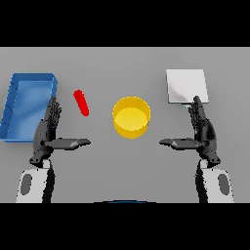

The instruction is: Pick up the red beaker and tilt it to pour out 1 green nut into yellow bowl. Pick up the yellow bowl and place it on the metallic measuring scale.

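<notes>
A thin red beaker (81, 103) stands upright on the grey table, left of centre. The yellow bowl (131, 117) stands in the middle, and I see nothing inside it. The metallic measuring scale (186, 86) is a flat silvery square at the back right. My left hand (47, 131) is open at the lower left, fingers straight and thumb pointing inward, a little below and left of the beaker. My right hand (203, 131) mirrors it at the lower right, open, its fingertips just below the scale's near edge. Neither hand touches anything. No green nut is visible.
A blue tray (14, 105) with raised walls sits at the far left, close beside my left hand.
</notes>
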